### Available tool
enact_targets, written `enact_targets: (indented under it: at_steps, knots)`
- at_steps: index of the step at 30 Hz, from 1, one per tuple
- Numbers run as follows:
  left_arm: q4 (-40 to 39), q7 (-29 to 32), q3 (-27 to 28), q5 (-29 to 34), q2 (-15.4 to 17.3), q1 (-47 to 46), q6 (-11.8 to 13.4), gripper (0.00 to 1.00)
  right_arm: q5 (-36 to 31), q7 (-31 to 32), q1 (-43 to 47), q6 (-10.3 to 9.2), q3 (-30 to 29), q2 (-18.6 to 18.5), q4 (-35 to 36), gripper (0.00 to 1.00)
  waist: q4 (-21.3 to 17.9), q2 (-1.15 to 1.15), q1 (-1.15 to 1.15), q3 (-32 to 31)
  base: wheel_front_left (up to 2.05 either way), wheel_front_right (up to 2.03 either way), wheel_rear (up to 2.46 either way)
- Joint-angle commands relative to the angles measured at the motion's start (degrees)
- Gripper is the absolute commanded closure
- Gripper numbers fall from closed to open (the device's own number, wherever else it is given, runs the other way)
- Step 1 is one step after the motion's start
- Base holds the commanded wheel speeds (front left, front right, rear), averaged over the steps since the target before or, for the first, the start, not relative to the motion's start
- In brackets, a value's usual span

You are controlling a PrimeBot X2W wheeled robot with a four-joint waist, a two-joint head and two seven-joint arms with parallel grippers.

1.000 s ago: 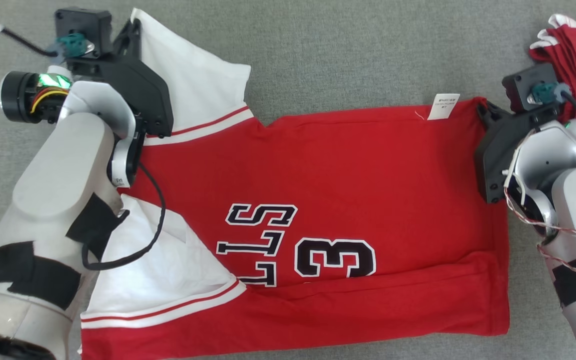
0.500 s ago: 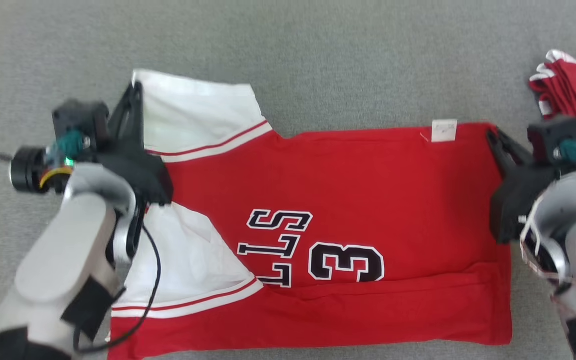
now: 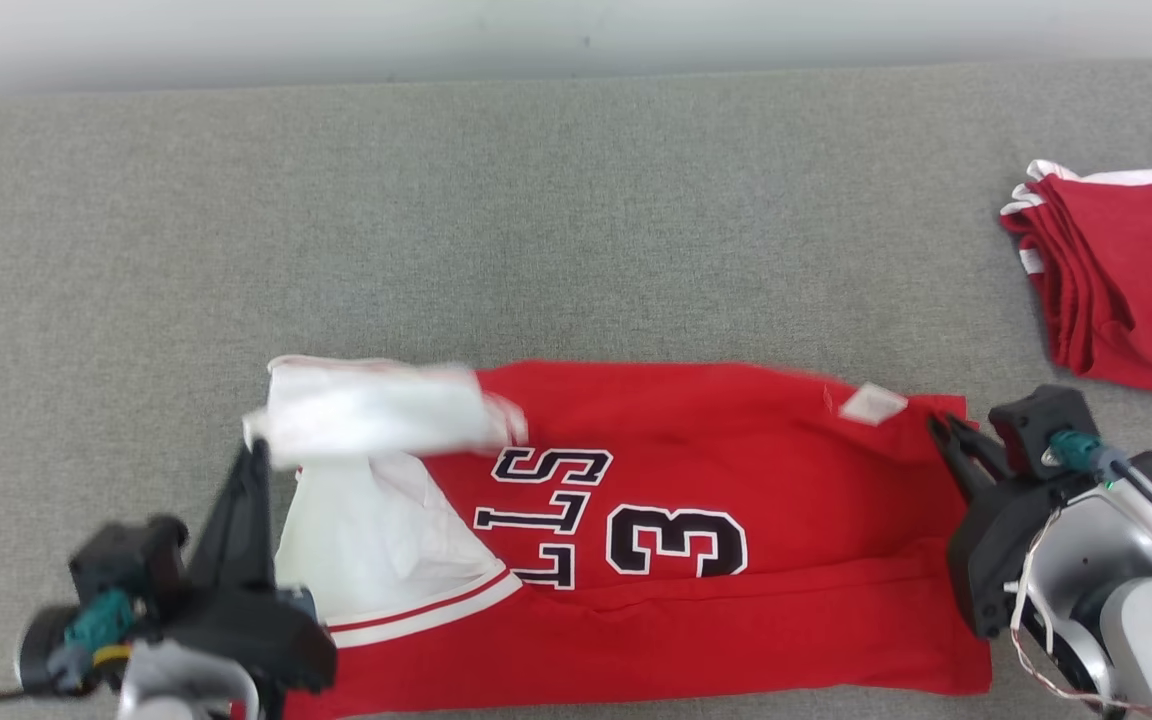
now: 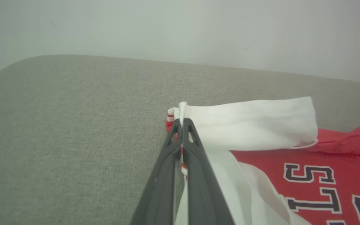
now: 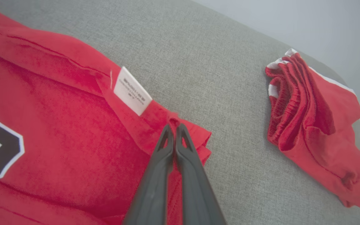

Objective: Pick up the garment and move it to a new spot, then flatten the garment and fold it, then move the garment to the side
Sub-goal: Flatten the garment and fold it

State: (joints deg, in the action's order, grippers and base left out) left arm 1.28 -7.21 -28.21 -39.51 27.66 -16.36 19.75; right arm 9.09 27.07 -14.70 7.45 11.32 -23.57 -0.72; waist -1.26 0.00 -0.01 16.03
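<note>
Wrist views show the left gripper point(image 4: 181, 125) clamped on the jersey point(image 3: 736, 600) sleeve and the right gripper point(image 5: 174, 126) pinching its labelled corner. The head view adds folded clothes point(image 3: 1126, 280) by the right edge of the surface point(image 3: 536, 220).

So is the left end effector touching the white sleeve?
Touching. In the left wrist view the left end effector is shut on the edge of the white sleeve, with the cloth pinched inside it.
</note>
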Motion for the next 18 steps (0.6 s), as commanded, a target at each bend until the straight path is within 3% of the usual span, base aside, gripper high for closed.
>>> enact_targets:
  at_steps: [1, 12, 18]
  knots:
    - [-1.4, -0.02, 0.02, -1.07, 0.06, 1.83, 0.36, 1.0, -0.35, 0.56, 1.09, 0.03, 0.55, -1.12, -0.03, 1.0, 0.14, 0.0, 0.01, -0.58, 0.0, 0.0, 0.0]
    - [-6.81, -0.35, 1.31, -4.06, 0.22, 9.98, 2.88, 1.0, 0.78, 3.91, 1.47, 0.02, 3.09, -5.71, 1.31, 1.0, 1.29, 0.0, 0.01, -2.5, 0.0, 0.0, 0.0]
    - [-8.31, -0.33, 1.62, -6.08, -0.41, 12.61, 2.38, 1.0, 1.49, 5.33, 1.85, 0.02, 3.36, -7.96, 2.1, 1.0, 1.87, 0.0, 0.01, -2.95, 0.0, 0.0, 0.0]
